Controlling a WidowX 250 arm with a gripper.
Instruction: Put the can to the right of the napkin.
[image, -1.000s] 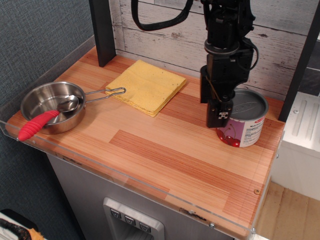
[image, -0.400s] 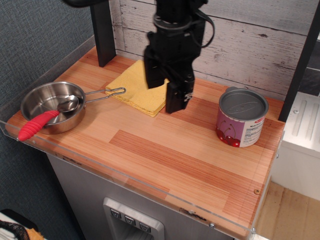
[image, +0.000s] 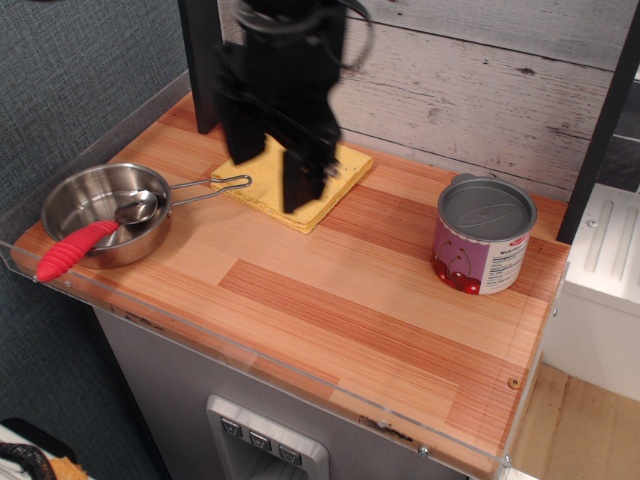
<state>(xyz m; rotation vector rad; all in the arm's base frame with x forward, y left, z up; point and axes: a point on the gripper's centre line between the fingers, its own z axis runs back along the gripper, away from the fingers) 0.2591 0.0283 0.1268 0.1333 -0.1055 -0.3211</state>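
The can (image: 483, 236), with its grey lid and purple-and-white cherry label, stands upright on the wooden tabletop at the right, near the back. The yellow napkin (image: 345, 166) lies flat at the back middle, well to the left of the can. My gripper (image: 270, 183) hangs over the napkin, hiding much of it. Its two black fingers (image: 300, 190) stand apart with nothing between them. The gripper is far from the can and does not touch it.
A steel pan (image: 100, 205) with a wire handle sits at the left edge and holds a spoon with a red handle (image: 75, 250). A black post (image: 205, 60) stands at the back left. A clear plastic rim (image: 300, 375) runs along the table's front.
The gripper has moved left from beside the can, across the table's middle, to over the napkin. The can stays where it stood.
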